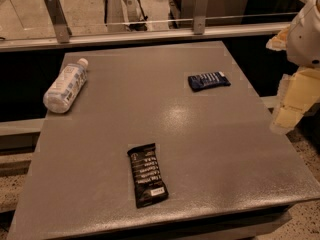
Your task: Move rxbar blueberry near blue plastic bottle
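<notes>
The rxbar blueberry [209, 80] is a small dark blue wrapper with white lettering, lying flat on the right rear part of the grey table [200, 144]. The blue plastic bottle [65, 85] lies on its side at the table's left rear edge, white cap pointing away. My gripper [294, 101] hangs at the right edge of the view, beyond the table's right side and to the right of the rxbar, apart from it and holding nothing that I can see.
A larger black wrapped bar with white text [147, 174] lies near the table's front middle. A glass railing with metal posts [56, 16] runs behind the table. The floor drops off on the table's left and right sides.
</notes>
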{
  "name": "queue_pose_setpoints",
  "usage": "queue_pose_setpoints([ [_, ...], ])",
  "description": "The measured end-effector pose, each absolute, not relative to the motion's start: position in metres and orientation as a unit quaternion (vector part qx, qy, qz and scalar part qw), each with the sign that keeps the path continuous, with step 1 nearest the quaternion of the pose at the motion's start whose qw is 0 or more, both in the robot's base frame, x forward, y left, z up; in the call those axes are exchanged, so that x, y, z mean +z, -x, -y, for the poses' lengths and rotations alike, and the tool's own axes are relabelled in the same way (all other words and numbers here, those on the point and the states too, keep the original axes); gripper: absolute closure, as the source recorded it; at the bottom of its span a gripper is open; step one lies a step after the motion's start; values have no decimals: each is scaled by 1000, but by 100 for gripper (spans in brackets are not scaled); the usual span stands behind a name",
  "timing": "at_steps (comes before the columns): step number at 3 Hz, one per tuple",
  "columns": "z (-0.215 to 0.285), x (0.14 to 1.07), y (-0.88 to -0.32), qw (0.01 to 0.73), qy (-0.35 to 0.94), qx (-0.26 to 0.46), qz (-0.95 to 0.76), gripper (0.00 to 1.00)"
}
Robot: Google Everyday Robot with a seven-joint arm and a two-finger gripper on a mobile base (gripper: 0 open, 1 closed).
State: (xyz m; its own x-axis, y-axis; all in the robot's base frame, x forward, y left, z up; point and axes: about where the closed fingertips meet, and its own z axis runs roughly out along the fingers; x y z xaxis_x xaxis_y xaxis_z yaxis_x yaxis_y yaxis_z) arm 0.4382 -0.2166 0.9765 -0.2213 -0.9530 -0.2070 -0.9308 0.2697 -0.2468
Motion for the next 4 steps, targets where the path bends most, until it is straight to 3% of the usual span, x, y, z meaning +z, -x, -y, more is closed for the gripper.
queue_pose_setpoints([
  [2,216,977,-446,172,607,-33,-775,0],
  [3,213,973,-488,213,618,-15,-757,0],
  [4,206,944,-565,252,619,36,-743,0],
])
